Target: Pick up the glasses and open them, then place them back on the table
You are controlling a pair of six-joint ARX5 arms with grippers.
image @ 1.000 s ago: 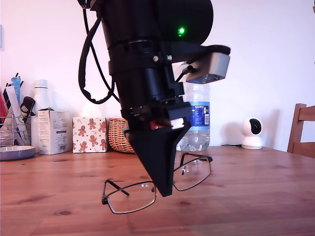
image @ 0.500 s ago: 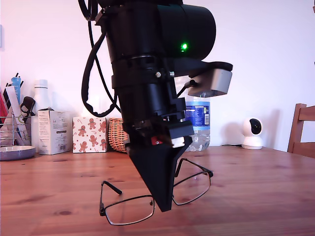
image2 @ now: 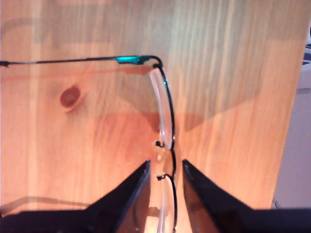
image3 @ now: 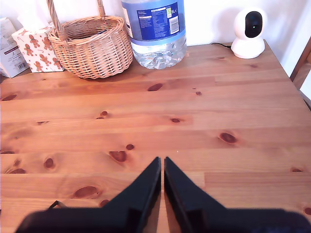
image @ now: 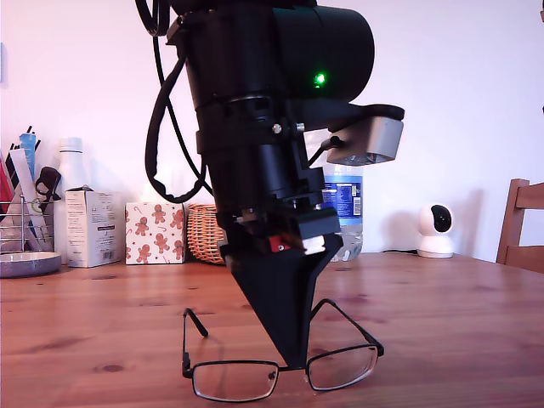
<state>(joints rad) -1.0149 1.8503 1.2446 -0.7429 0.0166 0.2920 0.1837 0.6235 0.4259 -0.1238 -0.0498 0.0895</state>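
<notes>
Under my first gripper (image2: pixel 165 167) spreads the table (image: pixel 459 323), broad reddish wood with dark knots. Behind the gripper, against the wall, stand a water bottle (image3: pixel 154 31), a wicker basket (image3: pixel 90 46) and a small white camera (image3: pixel 249 29), all well apart from it.

Directly below the tip sit the glasses (image: pixel 285 374), temples unfolded and pointing away from the exterior camera, lens rims down near the wood. The first wrist view shows my jaws standing narrowly apart, one on each side of the bridge; whether they press the wire or have just slackened I cannot tell.

My second gripper (image3: pixel 162 170) points at bare table, jaws nearly together with nothing between them.

I judge the glasses very light, thin and springy, with lenses that would smear or scratch and hinges that bend easily. The bridge is the safest hold: stiff, central, clear of the glass.

Hard to read: whether the rims rest fully on the wood, and one temple is cut off in the first wrist view.
</notes>
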